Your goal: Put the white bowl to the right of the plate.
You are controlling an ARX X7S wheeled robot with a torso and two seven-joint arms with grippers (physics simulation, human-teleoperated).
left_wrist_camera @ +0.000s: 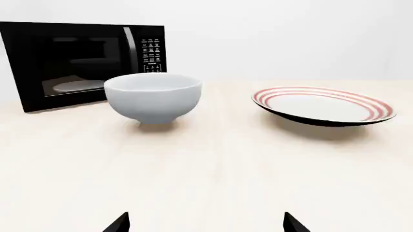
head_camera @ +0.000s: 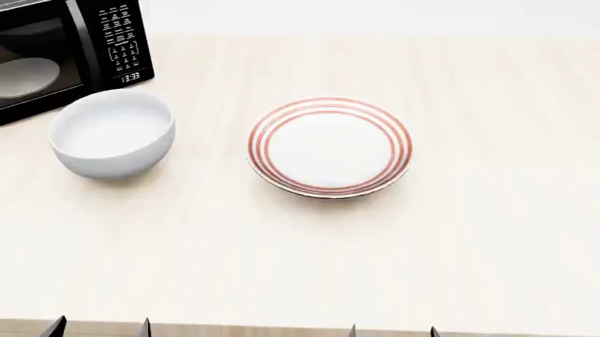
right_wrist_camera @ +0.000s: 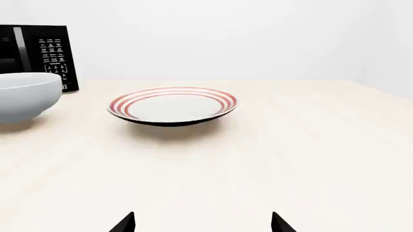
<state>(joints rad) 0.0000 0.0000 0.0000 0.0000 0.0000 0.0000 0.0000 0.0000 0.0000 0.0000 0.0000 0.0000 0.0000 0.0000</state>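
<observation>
The white bowl [head_camera: 112, 132] stands upright on the table, left of the plate [head_camera: 330, 146] and in front of the microwave. The plate, shallow with red-orange rings, lies near the table's middle. In the left wrist view the bowl [left_wrist_camera: 154, 96] is ahead and the plate [left_wrist_camera: 324, 105] to its side. In the right wrist view the plate [right_wrist_camera: 173, 105] is ahead and the bowl [right_wrist_camera: 26, 96] is cut by the frame edge. My left gripper [head_camera: 100, 328] and right gripper [head_camera: 392, 331] sit at the table's near edge, both open and empty, far from bowl and plate.
A black microwave [head_camera: 58, 49] stands at the back left, a pale dish [head_camera: 27, 76] showing through its window. The light wooden table [head_camera: 487, 232] stretches wide to the right of the plate. Its near edge [head_camera: 235, 328] runs just by my fingertips.
</observation>
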